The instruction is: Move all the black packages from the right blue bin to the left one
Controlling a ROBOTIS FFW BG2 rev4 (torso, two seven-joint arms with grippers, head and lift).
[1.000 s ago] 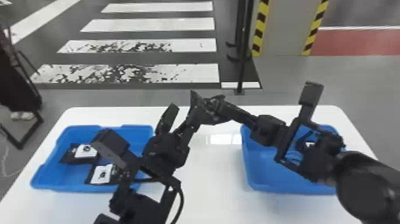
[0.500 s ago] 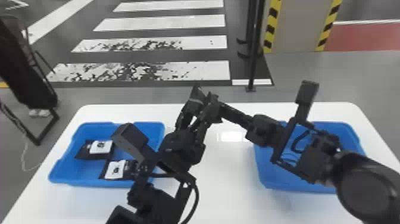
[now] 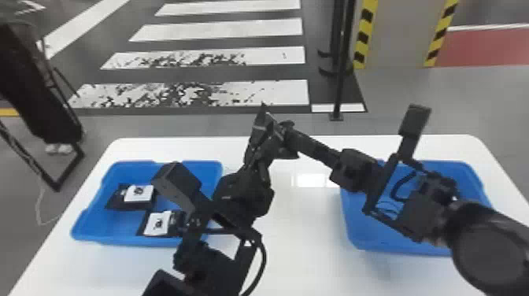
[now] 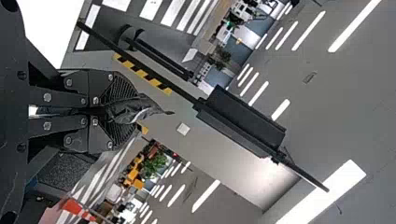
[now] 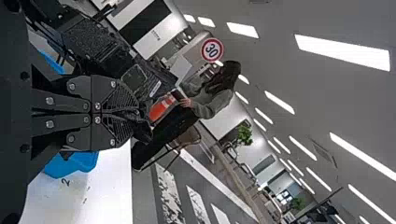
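Above the table's middle, in the head view, my left gripper [image 3: 261,135] and right gripper [image 3: 281,137] meet at a dark package [image 3: 260,118]. The left wrist view has my left gripper [image 4: 114,111] shut on a crumpled black package [image 4: 144,106]. My right gripper [image 5: 117,113] is likewise shut on black packaging [image 5: 140,125] in the right wrist view. Two black packages with white labels, one [image 3: 115,200] farther back and one [image 3: 175,225] nearer, lie in the left blue bin [image 3: 90,238]. My right arm hides part of the right blue bin [image 3: 356,236].
White table [image 3: 299,244] shows between the bins. My left forearm crosses the left bin's right side. Beyond the table's back edge stands a black post [image 3: 339,82], and a dark frame [image 3: 69,169] stands at the far left.
My left gripper has stayed nearly in place, up against the right one, and its fingers have drawn together. The right gripper has moved a little left; the head view has shifted a little, moving the bins rightward in it.
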